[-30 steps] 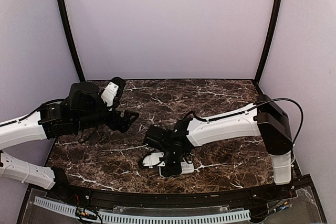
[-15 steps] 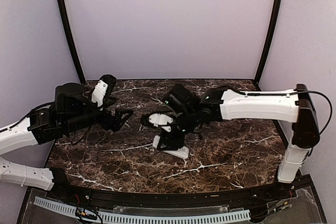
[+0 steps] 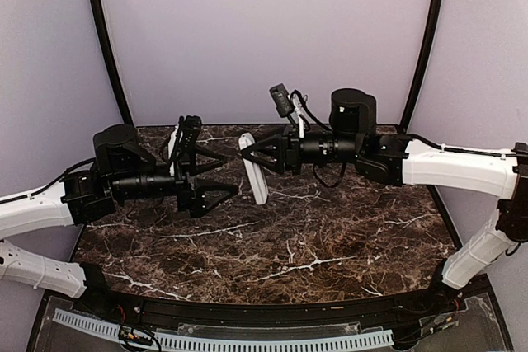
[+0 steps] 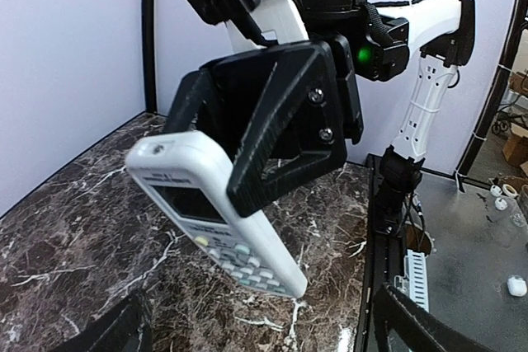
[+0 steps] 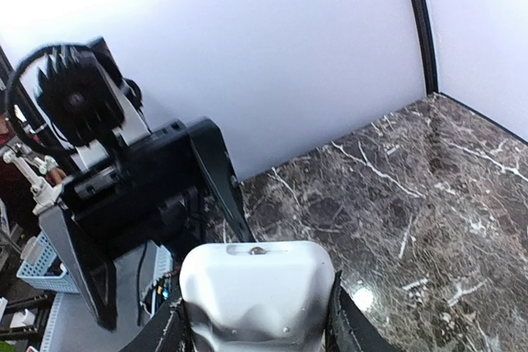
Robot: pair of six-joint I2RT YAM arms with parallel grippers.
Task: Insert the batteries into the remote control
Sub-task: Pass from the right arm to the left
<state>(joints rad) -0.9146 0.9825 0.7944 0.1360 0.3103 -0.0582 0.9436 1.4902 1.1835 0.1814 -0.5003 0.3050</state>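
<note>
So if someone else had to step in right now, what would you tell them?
Right end effector: shut on the remote control, holding it tilted in the air above the table, buttons facing the left arm.
Left end effector: open and empty, close beside the remote control.
Done: remote control picked up. No batteries in view, and I cannot tell whether any are loaded.
Left: find the batteries and load them.

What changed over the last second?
Right gripper was down at the near side of the table. It has lifted the remote up and back, and now holds it in the air facing the left gripper, which edged toward it. Unchanged: left gripper empty.
</note>
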